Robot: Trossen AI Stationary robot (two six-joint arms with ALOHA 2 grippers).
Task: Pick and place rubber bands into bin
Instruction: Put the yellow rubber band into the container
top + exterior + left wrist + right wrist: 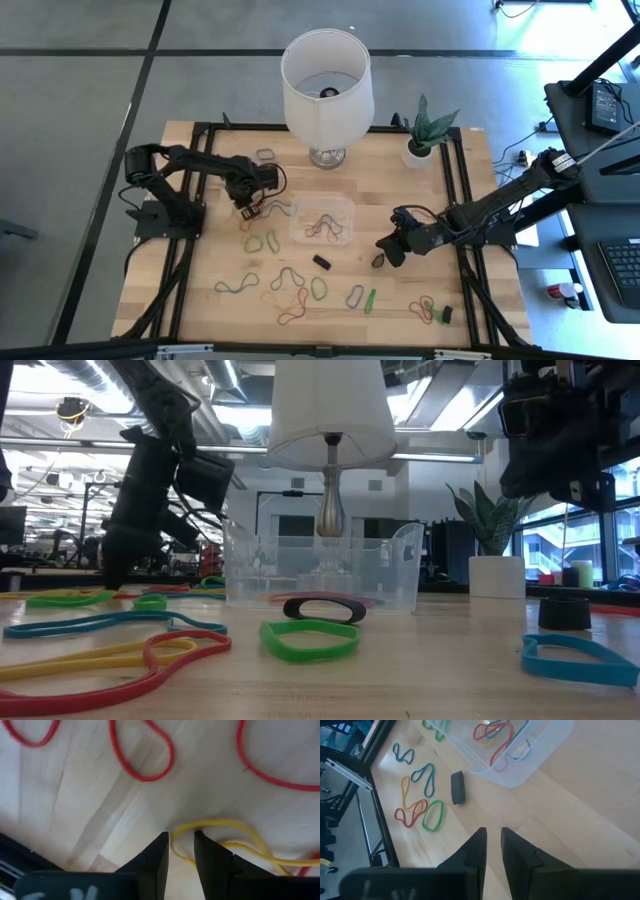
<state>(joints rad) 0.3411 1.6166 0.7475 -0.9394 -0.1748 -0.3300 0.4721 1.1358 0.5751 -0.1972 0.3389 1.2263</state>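
Thin yellow rubber band (225, 837) lies flat on the pale wooden desk (75, 805) left of the clear plastic bin (322, 221), its floppy, featherlight end loop between the left gripper (180, 845)'s narrow fingers, so pinch there.

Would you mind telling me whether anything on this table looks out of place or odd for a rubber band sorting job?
Nothing is spilled or damaged. The oddities are a white-shaded table lamp and a potted plant at the table's far edge, unrelated to the sorting. Most rubber bands lie loose on the wood; only a few are inside the clear bin.
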